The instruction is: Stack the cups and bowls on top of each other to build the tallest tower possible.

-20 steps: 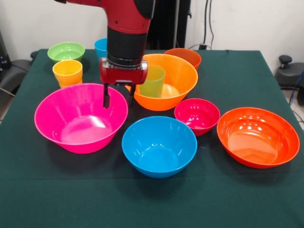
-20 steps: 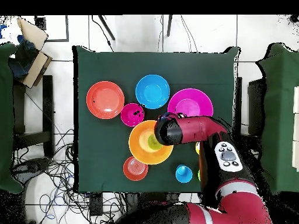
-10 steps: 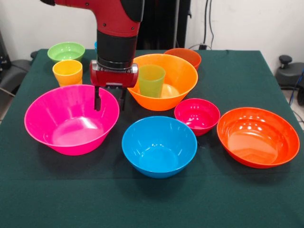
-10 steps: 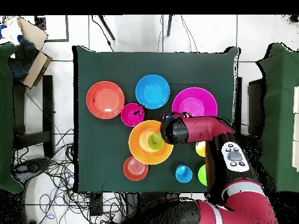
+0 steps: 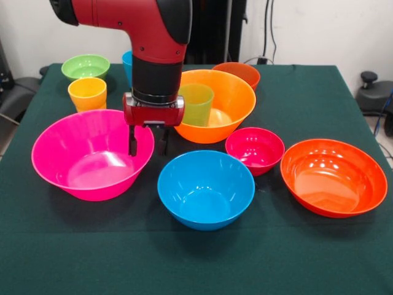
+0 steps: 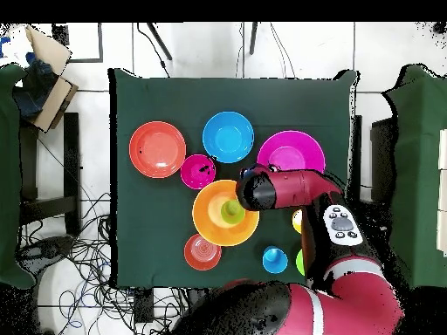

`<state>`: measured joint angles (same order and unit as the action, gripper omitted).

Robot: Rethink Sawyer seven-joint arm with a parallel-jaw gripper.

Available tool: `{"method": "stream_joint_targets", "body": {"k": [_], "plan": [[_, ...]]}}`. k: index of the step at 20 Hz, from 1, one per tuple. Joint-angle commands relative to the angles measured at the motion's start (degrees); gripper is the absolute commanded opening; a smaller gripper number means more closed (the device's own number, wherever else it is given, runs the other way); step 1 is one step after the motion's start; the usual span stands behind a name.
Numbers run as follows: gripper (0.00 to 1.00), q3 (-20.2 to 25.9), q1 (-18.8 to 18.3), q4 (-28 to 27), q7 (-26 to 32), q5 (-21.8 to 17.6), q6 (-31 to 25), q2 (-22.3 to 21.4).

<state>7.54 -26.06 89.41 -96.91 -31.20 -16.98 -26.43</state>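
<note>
Bowls and cups sit spread across a dark green table [image 5: 344,92], none stacked apart from one green cup [image 5: 196,103] standing upright inside the big orange bowl [image 5: 224,104]. Partly hidden behind the red and black arm [image 5: 156,37] is a blue cup [image 5: 127,61], of which only a sliver of rim shows in the front view; the overhead view shows it whole near the table's robot-side edge. The small orange-red bowl [image 5: 241,70] is cut off by the big orange bowl in front of it. From overhead, the yellow-orange cup [image 6: 297,220] and small green bowl [image 6: 299,261] are mostly covered by the arm.

The gripper [image 5: 147,142] hangs over the near-right rim of the big pink bowl [image 5: 86,157], its two dark fingers [image 5: 132,142] pointing down with a clear gap between them, one finger inside the rim and one outside, gripping nothing; contact with the rim cannot be told.

Nearer the camera stand the medium blue bowl [image 5: 206,187], the small magenta bowl [image 5: 255,149] just beside it, and the wide red-orange bowl [image 5: 333,176] at the right. All three are empty, as is the pink one. At the far left corner, the yellow-orange cup stands just in front of the small green bowl.

Overhead, cables [image 6: 83,253] trail over the floor beside the table, and a cardboard box [image 6: 44,65] sits at the upper left.
</note>
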Motion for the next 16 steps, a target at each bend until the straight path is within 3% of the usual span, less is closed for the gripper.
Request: {"method": "stream_joint_targets", "body": {"k": [1,5,6,16], "plan": [[1.00,3.54,1.15,-5.17,0.48,-3.59,2.01,2.70],[1.00,2.80,1.75,-5.08,-0.30,-3.42,2.16,2.20],[0.00,2.49,1.96,-5.10,-0.59,-3.45,2.45,2.15],[0.00,1.30,2.90,-4.43,-2.34,-2.63,3.12,1.51]]}}
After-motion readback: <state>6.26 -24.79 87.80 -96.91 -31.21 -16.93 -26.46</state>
